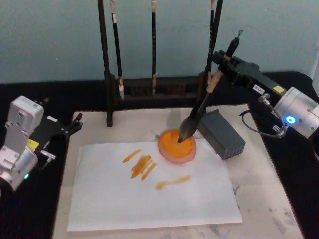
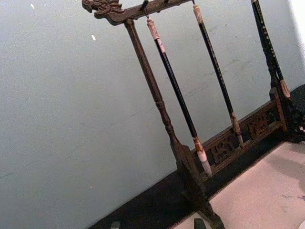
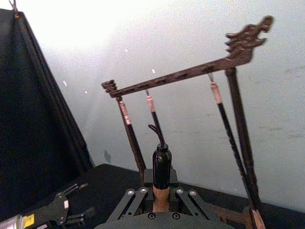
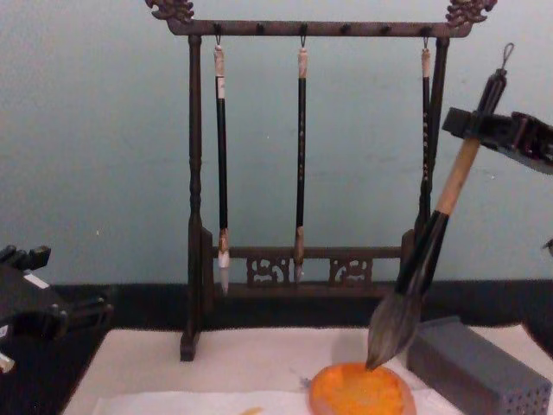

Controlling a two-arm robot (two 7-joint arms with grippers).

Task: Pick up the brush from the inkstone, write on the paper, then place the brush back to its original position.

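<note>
Above the small round flat orange inkstone (image 1: 169, 153), the right gripper (image 1: 223, 59) is clamping shut on the tan wooden handle of the large thick calligraphy brush (image 1: 203, 105), just under its black end cap. The brush is leaning steeply, cap up and to the right, with its bushy dark grey bristles pointing down onto the inkstone; whether the tip is touching or just clearing the dish cannot be told. Under the inkstone's near edge, the wide white-cream paper (image 1: 149, 194) is lying flat, carrying several orange strokes left of the inkstone. Just right of the inkstone, a grey rectangular block with small holes (image 1: 223, 135) is sitting. Behind the inkstone, a dark carved wooden rack (image 4: 194, 173) is holding three thin brushes (image 4: 301, 147). Well left of the inkstone, the left gripper (image 1: 70, 127) is waiting with fingers apart, gripping nothing.
</note>
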